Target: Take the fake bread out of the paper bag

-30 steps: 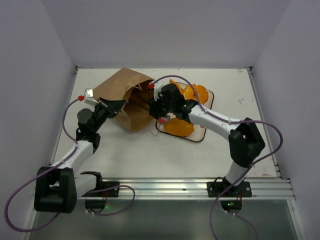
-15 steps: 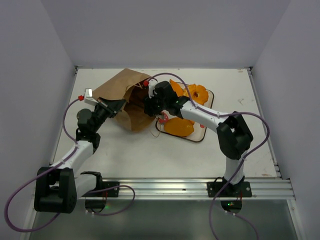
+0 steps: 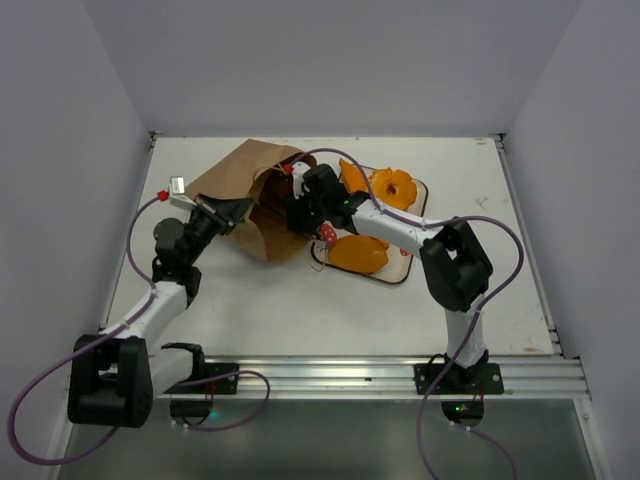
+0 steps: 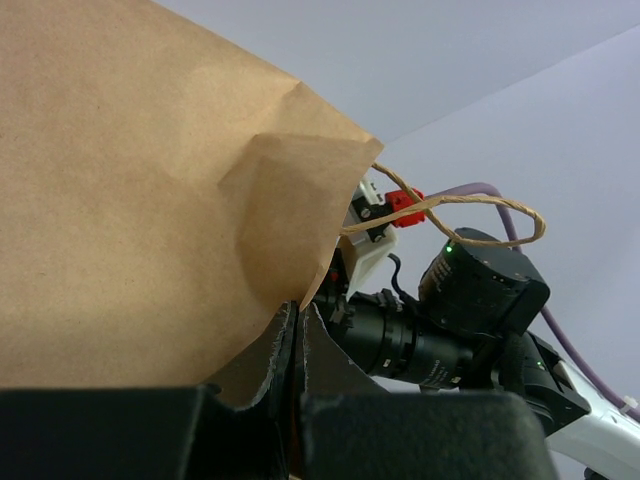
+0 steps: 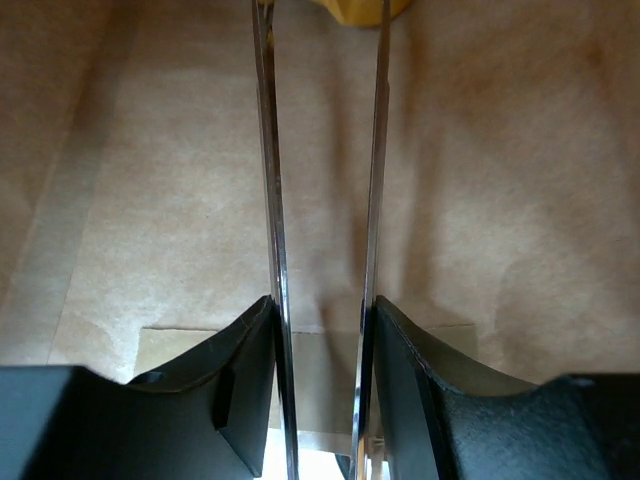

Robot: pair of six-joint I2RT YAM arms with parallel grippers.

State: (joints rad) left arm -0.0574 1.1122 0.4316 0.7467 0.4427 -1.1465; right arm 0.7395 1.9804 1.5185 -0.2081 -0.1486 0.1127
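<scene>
On the white table (image 3: pixel 300 300) my left gripper (image 4: pixel 298 335) pinches the brown kraft paper bag (image 4: pixel 130 180), my right gripper (image 5: pixel 322 20) inside it, jaws narrow at glossy golden bread (image 5: pixel 350 8); whether gripped, I cannot tell.

I'm looking into a lab test cell, plain white walls (image 3: pixel 330 70), white table (image 3: pixel 300 300), aluminium mounting rail (image 3: pixel 350 375) in front
</scene>
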